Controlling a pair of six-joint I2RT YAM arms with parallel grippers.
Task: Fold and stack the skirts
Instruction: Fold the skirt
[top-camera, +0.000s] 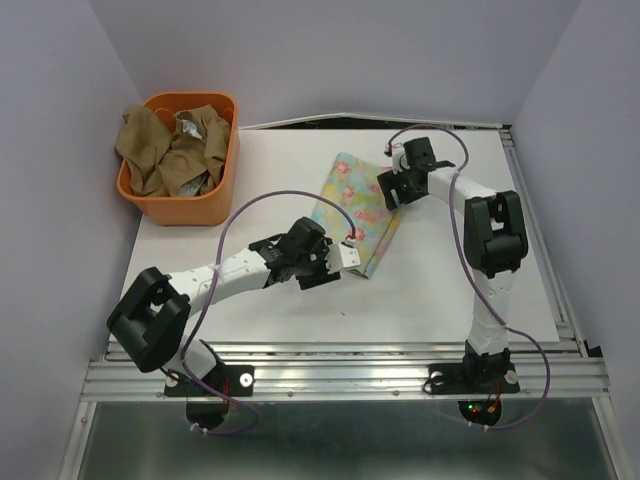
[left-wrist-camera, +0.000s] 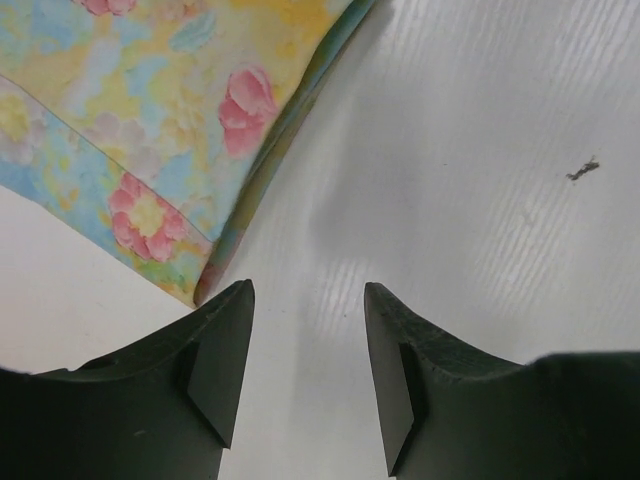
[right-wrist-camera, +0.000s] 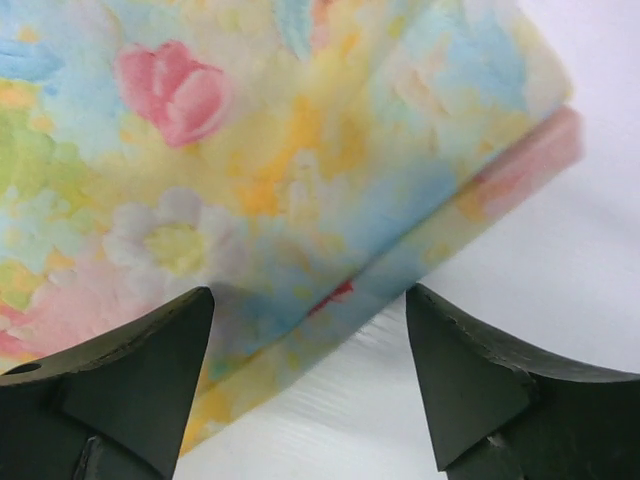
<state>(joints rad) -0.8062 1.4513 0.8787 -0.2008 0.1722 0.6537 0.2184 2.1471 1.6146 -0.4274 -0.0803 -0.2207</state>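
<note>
Floral skirt (top-camera: 358, 205): folded into a narrow rectangle, lying flat on the table (top-camera: 300, 310) just toward 1 o'clock of centre in the top view. Tan-brown skirt (top-camera: 150, 150): crumpled in the orange basket (top-camera: 190, 212) at 10 o'clock, not yet folded.

Gripper state
- Left gripper (top-camera: 350, 256): jaws apart, gripping nothing, just beside the floral skirt's 6 o'clock corner. The left wrist view shows bare table between the fingers (left-wrist-camera: 225, 350) and the cloth corner just beyond them at 11 o'clock.
- Right gripper (top-camera: 390, 190): jaws wide, gripping nothing, at the skirt's 3 o'clock edge. The right wrist view shows the folded edge running between the two fingers (right-wrist-camera: 150, 370); whether they touch the cloth cannot be told.

Likely faults from here
- A finger that catches the layered edge on withdrawal would probably drag the top layer and open the fold. The right gripper sits closest to this edge.
- The cloth in the basket is bunched together. Lifting one garment may pull another out with it.
- A second skirt laid off-centre would likely shift the floral one.

Hidden or unclear
- No plaid skirt can be made out. A pale patch among the basket cloth cannot be identified.
- The right arm covers part of the floral skirt's 3 o'clock edge.
- A dark speck (left-wrist-camera: 582, 170) on the table is too small to identify.
</note>
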